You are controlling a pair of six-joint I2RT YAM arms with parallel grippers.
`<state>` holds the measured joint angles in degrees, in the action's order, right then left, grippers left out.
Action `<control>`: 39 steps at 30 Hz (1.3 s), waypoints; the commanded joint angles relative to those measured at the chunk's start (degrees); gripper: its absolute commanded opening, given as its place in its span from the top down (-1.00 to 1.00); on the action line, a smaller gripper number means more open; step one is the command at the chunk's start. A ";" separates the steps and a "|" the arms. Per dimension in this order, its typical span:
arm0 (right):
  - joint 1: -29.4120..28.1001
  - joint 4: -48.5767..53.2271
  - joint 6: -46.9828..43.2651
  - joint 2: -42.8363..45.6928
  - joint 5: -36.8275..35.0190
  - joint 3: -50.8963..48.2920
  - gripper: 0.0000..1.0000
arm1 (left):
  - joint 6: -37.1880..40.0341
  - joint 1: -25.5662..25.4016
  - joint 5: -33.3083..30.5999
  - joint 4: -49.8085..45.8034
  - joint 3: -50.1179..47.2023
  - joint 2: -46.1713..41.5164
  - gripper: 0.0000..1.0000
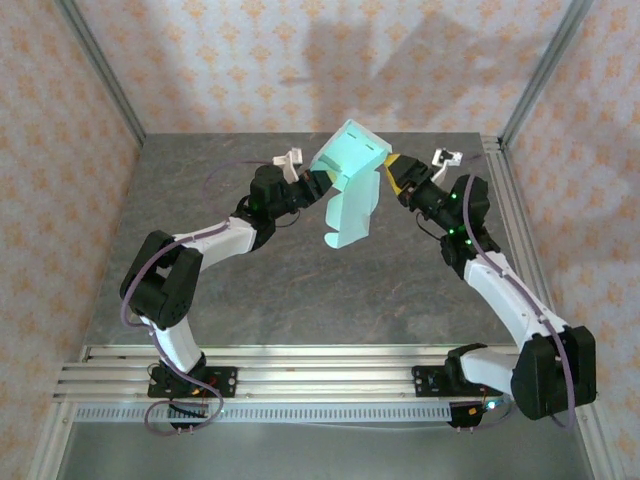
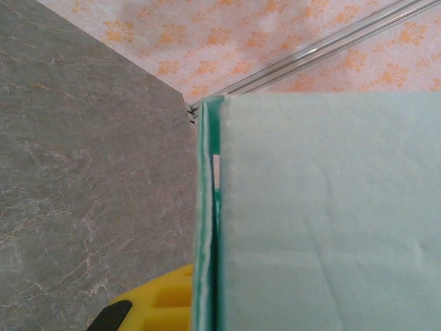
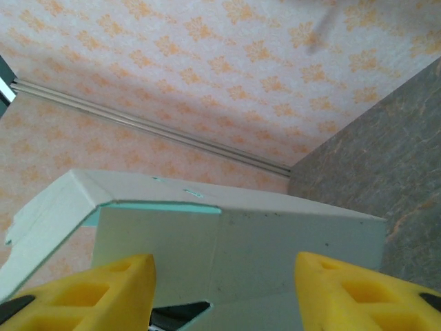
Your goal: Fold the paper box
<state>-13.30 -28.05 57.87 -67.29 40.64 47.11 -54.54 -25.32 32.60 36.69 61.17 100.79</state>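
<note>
the paper box (image 1: pixel 350 185) hangs in mid-air between the two hands, well above the tabletop (image 1: pixel 300 290). the left hand (image 1: pixel 318 182) is pinched tight on the card's edge, right at its fingertips. the right hand (image 1: pixel 392 172) stands spread, its yellow fingers (image 3: pixel 110 289) apart with the box's flat face just ahead of them; whether they touch it is hard to tell.

so here's the worry: one thin pinch looks to be carrying everything, and the card could pivot or slide out of the left hand, or crease where it is clamped. and if the right hand closes on that hollow face, it could crush the half-formed walls.

the long axis runs crosswise to the line between the hands. the boxy end sits beyond them, and the loose flap trails down on their near side.
</note>
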 commanded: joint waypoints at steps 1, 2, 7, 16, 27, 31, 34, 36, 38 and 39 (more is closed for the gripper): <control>-0.01 -4.87 1.24 -0.21 2.43 2.96 -0.10 | 2.11 -0.86 1.02 0.84 2.12 0.19 1.00; -0.12 -5.08 1.43 -0.23 2.58 3.07 -0.10 | 2.25 -0.93 1.13 0.55 2.19 0.19 1.00; -0.58 -5.02 1.84 -2.23 2.69 3.25 -0.03 | 4.84 -1.56 1.24 -2.57 3.12 -0.15 1.00; -0.76 2.23 0.18 -1.42 1.64 2.59 0.53 | 6.34 -1.70 -0.58 -4.98 3.37 -1.15 1.00; -0.72 11.26 -4.66 1.54 -0.70 2.98 1.00 | 8.49 -1.79 -3.15 -8.21 3.37 -1.54 1.00; -0.92 13.99 -6.96 1.99 -1.39 3.80 0.40 | 8.58 -1.82 -3.51 -8.22 3.17 -1.48 1.00; -1.24 16.48 -8.70 1.94 -2.13 4.48 0.30 | 8.58 -1.80 -3.51 -8.24 3.21 -1.36 1.00; -1.45 16.63 -8.82 1.57 -2.11 4.48 0.46 | 8.49 -1.80 -3.42 -8.21 3.35 -1.19 1.00; -1.53 16.88 -8.90 1.21 -2.12 4.49 0.70 | 8.49 -1.84 -3.42 -8.21 3.35 -1.18 1.00; -1.55 16.97 -8.89 1.22 -2.26 4.39 0.82 | 8.58 -1.78 -3.38 -8.21 3.36 -1.18 1.00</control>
<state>-14.48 -12.05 50.61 -66.89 38.87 49.76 -46.76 -26.63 29.98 28.14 62.96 100.77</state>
